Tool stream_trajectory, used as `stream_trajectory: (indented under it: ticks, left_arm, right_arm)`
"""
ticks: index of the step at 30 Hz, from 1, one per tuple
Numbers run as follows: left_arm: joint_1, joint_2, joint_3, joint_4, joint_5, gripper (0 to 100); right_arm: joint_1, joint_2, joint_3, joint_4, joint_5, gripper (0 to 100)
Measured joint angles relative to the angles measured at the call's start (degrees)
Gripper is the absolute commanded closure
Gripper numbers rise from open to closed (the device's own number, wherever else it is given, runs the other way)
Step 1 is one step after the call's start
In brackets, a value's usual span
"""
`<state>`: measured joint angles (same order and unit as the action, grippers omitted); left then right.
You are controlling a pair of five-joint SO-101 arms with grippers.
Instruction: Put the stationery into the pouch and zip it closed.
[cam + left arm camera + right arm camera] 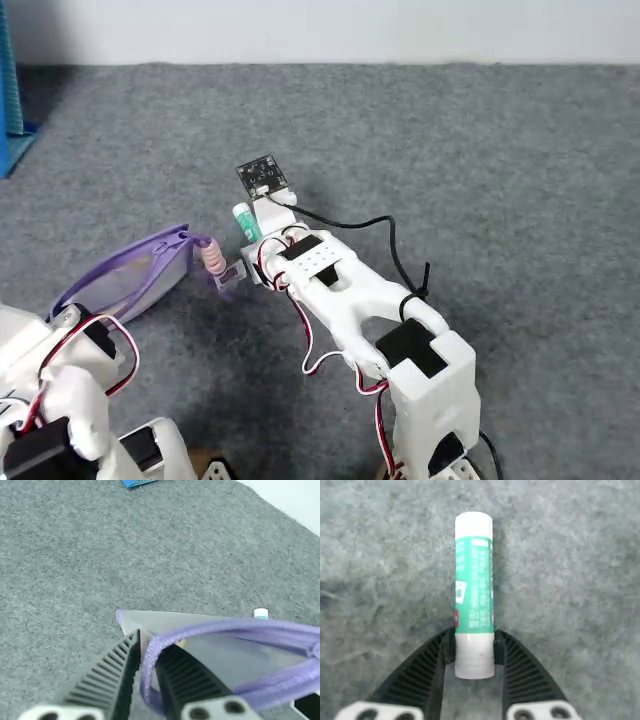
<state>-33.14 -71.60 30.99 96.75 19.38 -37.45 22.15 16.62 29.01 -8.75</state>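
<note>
A purple pouch (pixel 135 275) hangs above the grey carpet at the left, its mouth facing up with a pink coiled charm (pixel 213 258) at the zipper end. My left gripper (pixel 147 647) is shut on the pouch's purple edge (pixel 210 630) at its near corner. A green and white glue stick (pixel 474 592) lies with its white end between the fingers of my right gripper (pixel 474 647), which is closing on it. In the high view the glue stick (pixel 245 221) pokes out beside the right arm's wrist, just right of the pouch's mouth.
A blue object (pixel 12 100) stands at the far left edge by the white wall. Open grey carpet (pixel 480 170) stretches to the right and behind the arms.
</note>
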Motion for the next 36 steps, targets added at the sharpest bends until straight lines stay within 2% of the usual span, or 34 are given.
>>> stream_trajectory:
  ticks: [7, 19, 26, 31, 36]
  left_arm:
    - [0.00, 0.00, 0.00, 0.00, 0.00, 99]
    - [0.00, 0.00, 0.00, 0.00, 0.00, 99]
    - [0.00, 0.00, 0.00, 0.00, 0.00, 99]
    - [0.00, 0.00, 0.00, 0.35, 0.00, 99]
    - [0.00, 0.00, 0.00, 0.35, 0.00, 99]
  right_arm:
    - [0.09, -9.14, 3.08, 14.33, 0.00, 99.1]
    - [2.02, -41.49, 30.51, 26.81, 5.63, 98.3]
    - [2.37, -46.68, 32.53, 38.59, 5.80, 82.8]
    - [2.37, -46.68, 32.53, 39.38, 5.80, 82.7]
    - [2.37, -46.68, 32.53, 34.37, 5.80, 82.7]
